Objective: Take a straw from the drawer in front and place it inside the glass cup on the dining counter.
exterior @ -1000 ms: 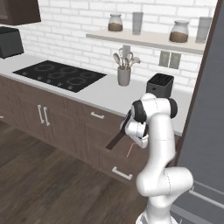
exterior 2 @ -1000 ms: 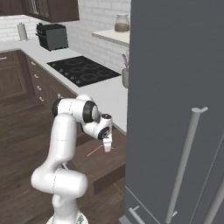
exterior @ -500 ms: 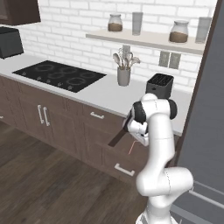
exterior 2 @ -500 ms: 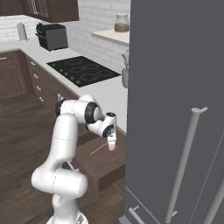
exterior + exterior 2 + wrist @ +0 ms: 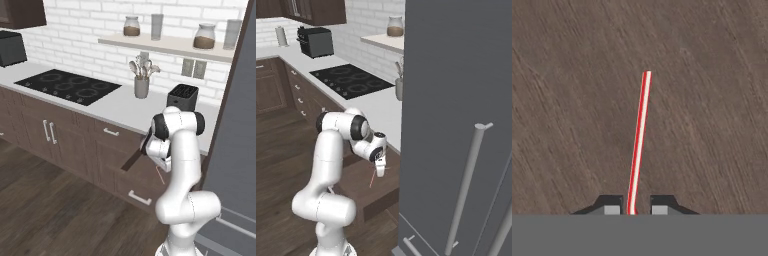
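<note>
1. The drawer (image 5: 131, 161), left of the grey fridge (image 5: 235, 150), stands pulled open below the pale worktop (image 5: 115, 107).
2. The gripper (image 5: 380, 171) hangs over the drawer, fingers pointing down.
3. The straw (image 5: 638, 142) runs from between the fingertips out sideways, across the gripper's axis, dangling above the drawer's wooden floor (image 5: 572, 100).
4. The jaws appear closed on the straw's near end, though a small gap shows each side.
</note>
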